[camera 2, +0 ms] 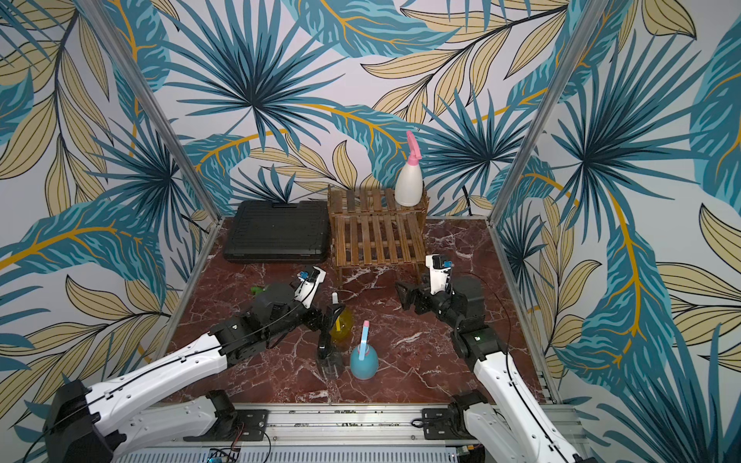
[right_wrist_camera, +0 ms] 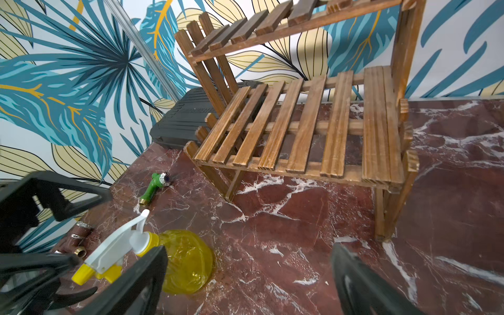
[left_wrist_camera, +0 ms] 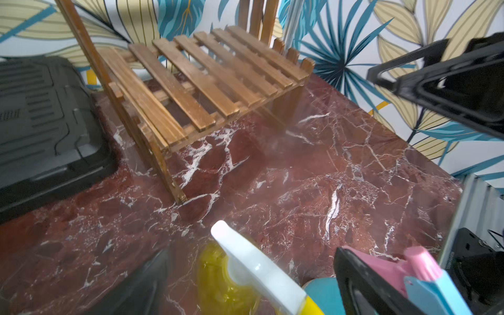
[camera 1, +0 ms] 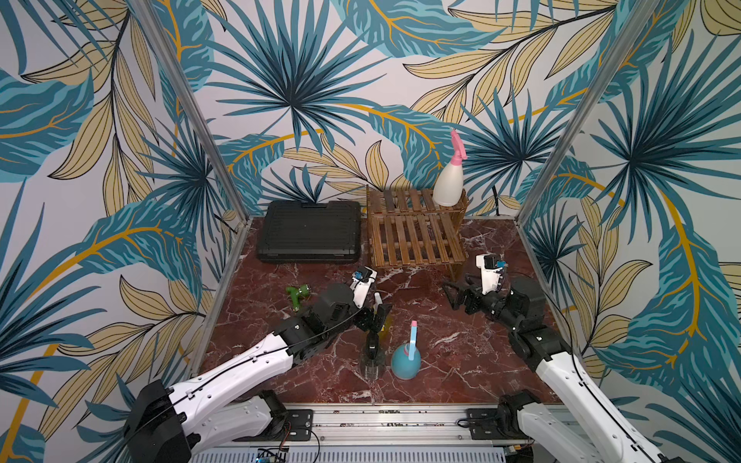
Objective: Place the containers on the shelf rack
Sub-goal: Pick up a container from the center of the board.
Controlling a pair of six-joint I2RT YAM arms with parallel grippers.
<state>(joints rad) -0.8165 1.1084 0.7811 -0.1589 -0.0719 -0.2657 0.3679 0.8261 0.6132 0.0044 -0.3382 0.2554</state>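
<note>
left gripper (camera 1: 379, 316): jaws spread, flanking trigger head of upright translucent yellow plastic spray bottle (right_wrist_camera: 185, 259) | bottle: in front of brown slatted wooden shelf rack (camera 1: 413, 240), apart from it, axis vertical | right gripper (camera 1: 450, 294): spread, empty, farther off

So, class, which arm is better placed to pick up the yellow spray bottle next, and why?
Left. The open left gripper straddles the yellow bottle; the right gripper, also open and empty, sits farther off by the shelf rack.
</note>
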